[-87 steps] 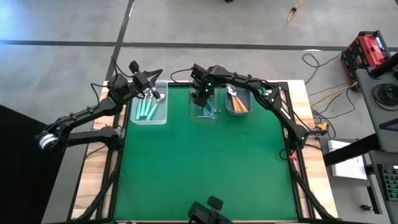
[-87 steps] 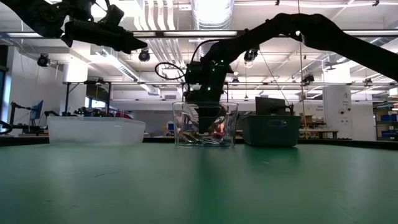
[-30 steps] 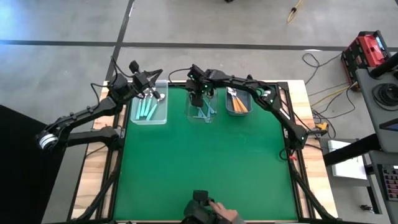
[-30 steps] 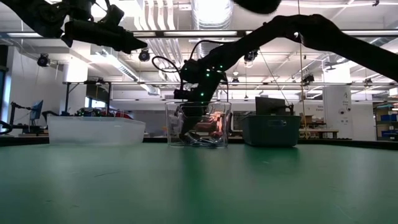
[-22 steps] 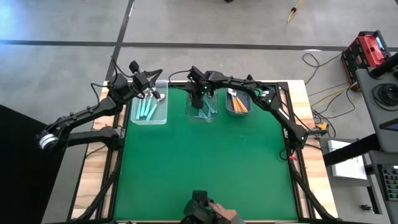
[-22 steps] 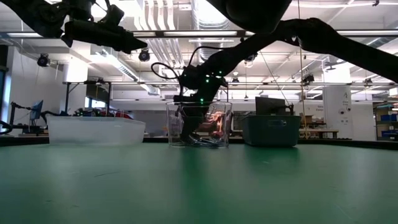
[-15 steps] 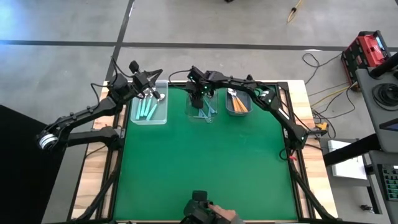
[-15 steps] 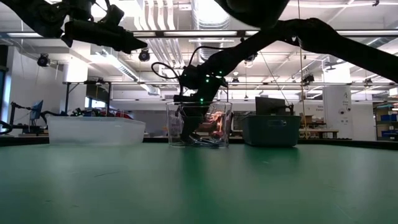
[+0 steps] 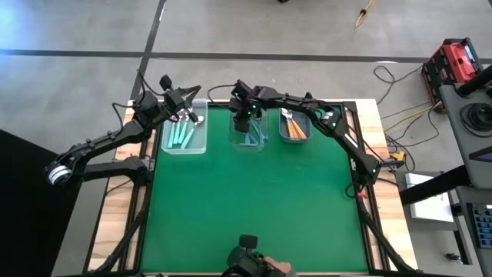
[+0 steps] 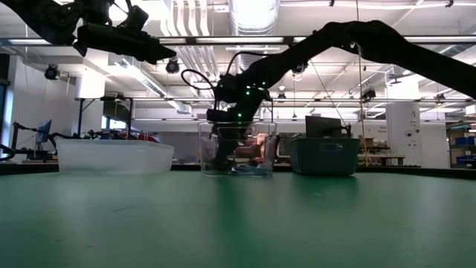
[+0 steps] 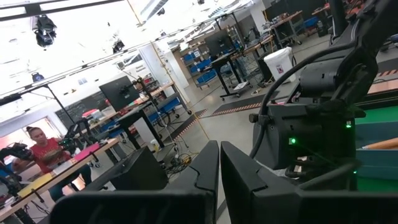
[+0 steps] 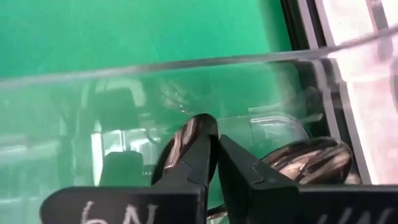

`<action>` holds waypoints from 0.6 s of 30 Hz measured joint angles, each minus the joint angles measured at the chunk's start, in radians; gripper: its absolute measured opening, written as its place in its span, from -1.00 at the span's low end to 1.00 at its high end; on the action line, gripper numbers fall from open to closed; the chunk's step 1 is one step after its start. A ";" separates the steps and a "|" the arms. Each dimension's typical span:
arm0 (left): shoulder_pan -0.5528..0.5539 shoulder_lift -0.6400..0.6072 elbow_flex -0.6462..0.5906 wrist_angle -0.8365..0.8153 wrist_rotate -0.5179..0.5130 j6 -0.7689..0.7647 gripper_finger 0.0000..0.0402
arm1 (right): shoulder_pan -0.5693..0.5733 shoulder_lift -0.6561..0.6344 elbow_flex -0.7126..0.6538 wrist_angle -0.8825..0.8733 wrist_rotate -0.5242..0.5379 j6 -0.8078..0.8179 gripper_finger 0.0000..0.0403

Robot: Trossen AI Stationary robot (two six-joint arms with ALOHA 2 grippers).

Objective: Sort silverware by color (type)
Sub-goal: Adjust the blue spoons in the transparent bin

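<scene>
Nearest the camera side of the green table (image 9: pixel 254 200), at six o'clock in the high view, a dark camera mount (image 9: pixel 247 260) is seen with what may be a hand beside it. The broad mat between it and the bins carries nothing.

At the far edge three bins are lined up. At about eleven o'clock the left clear bin (image 9: pixel 187 142) holds the mint-teal spoons (image 9: pixel 181 135), and the left gripper (image 9: pixel 191 115) is held above its far end with its fingers (image 11: pixel 208 168) pressed together; whether anything is pinched there cannot be told. At twelve o'clock the middle clear bin (image 9: pixel 249 132) holds a few blue-teal spoons (image 9: pixel 252 138). The right gripper (image 12: pixel 214 146) is lowered inside it, its fingers brought together; a dark spoon bowl (image 12: pixel 305 158) lies just beside the tips, and whether a spoon is clamped cannot be told. At one o'clock the grey bin (image 9: pixel 295 128) holds the orange-handled spoons (image 9: pixel 293 125).

The sort is judged to be well advanced: each bin appears to hold one colour, and no spoon is seen loose on the mat. What is left seems confined to the middle bin. That bin's clear walls closely surround the right gripper and leave it little room.
</scene>
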 joint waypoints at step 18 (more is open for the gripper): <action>0.000 0.000 0.000 0.000 0.000 0.000 -1.00 | -0.041 -0.031 0.062 -0.079 0.079 0.654 -0.96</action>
